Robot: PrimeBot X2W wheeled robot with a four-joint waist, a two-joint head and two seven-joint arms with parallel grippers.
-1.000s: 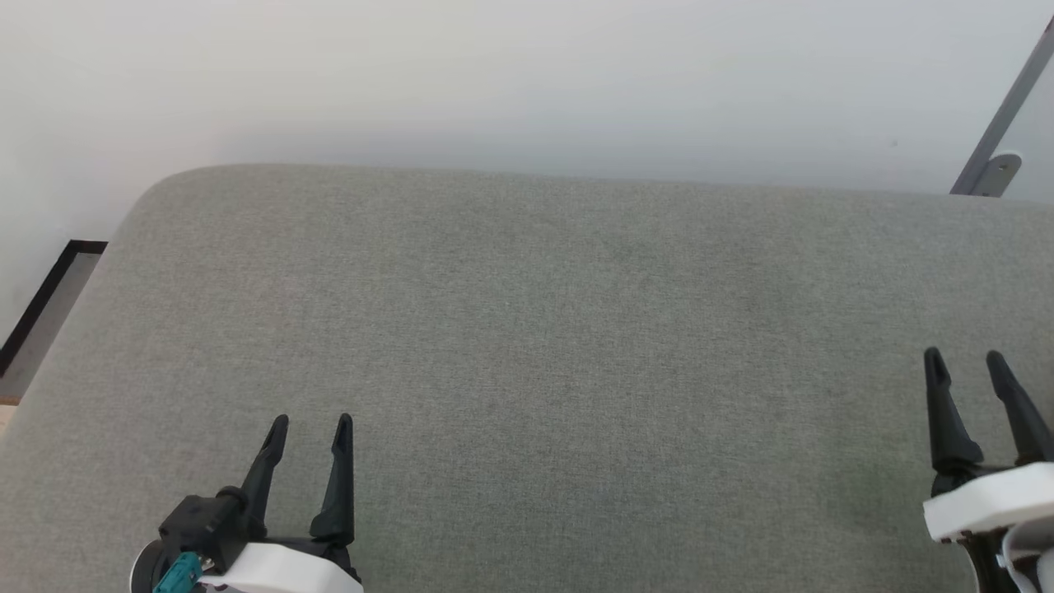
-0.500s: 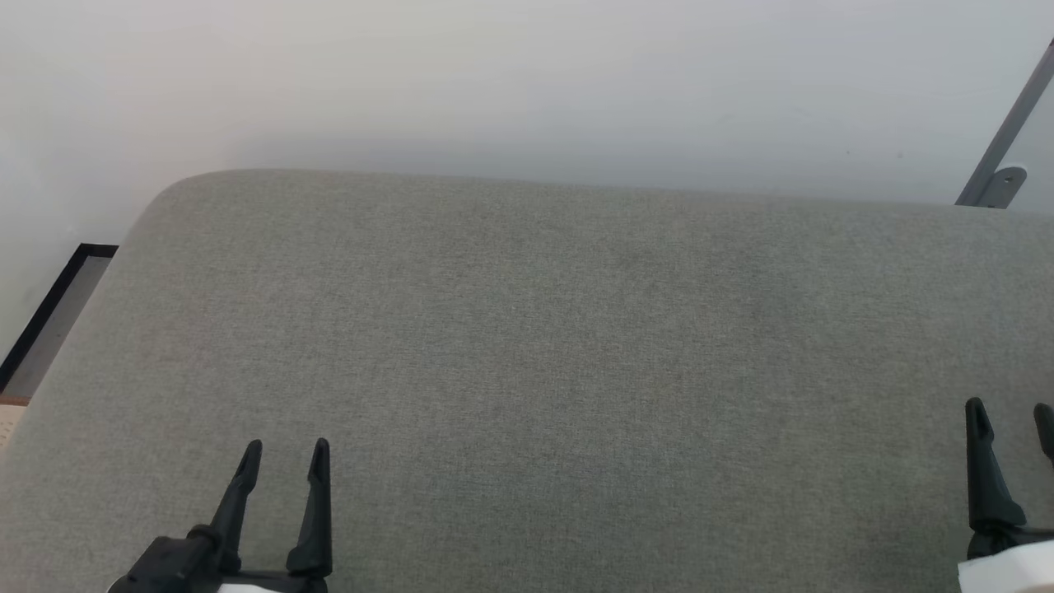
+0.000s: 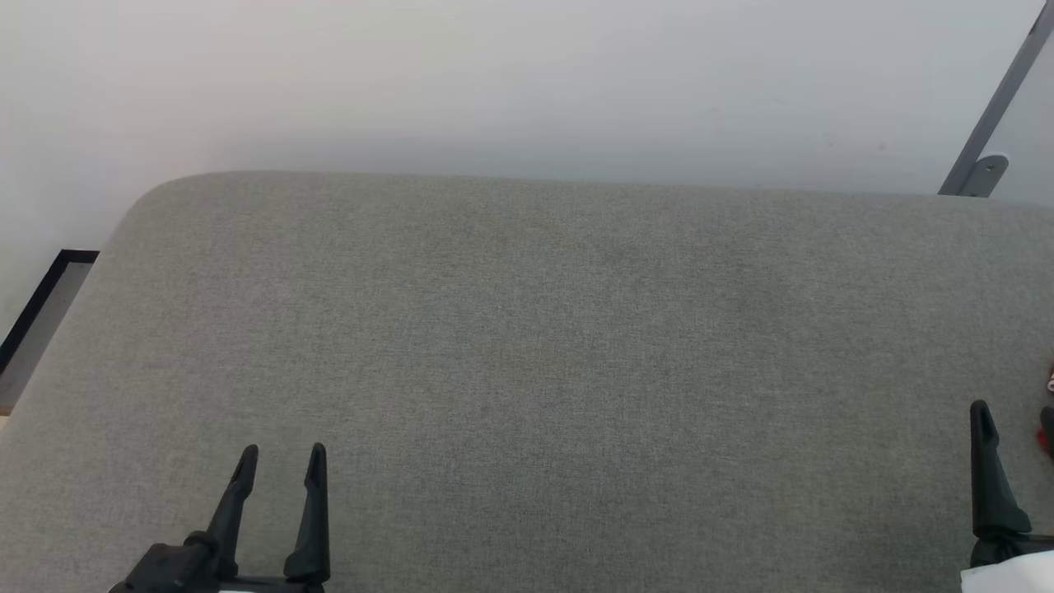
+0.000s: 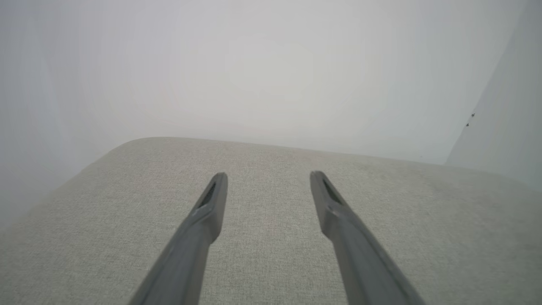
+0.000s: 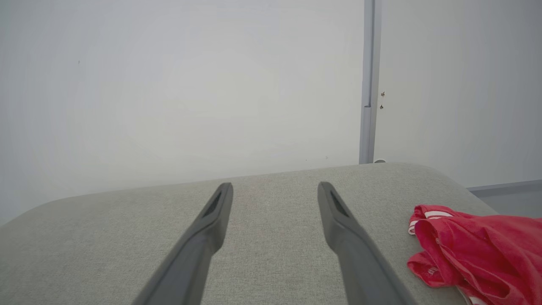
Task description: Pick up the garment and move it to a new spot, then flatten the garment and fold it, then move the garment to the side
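Note:
The garment is a crumpled red heap with white striped trim, lying on the grey cushion to the right of my right gripper and apart from it. A red sliver of the garment shows at the head view's right edge. My right gripper stands open at the lower right with nothing between its fingers. The left gripper is open and empty at the lower left, and the left wrist view shows this same gripper over bare cushion.
The grey fabric cushion spans the view, with a rounded far edge against a pale wall. A grey metal post rises at the far right. A dark-edged strip of floor lies past the cushion's left edge.
Both grippers have sunk toward the bottom of the head view, the right one nearer the right edge. The camera has turned slightly, bringing a sliver of the garment into view.

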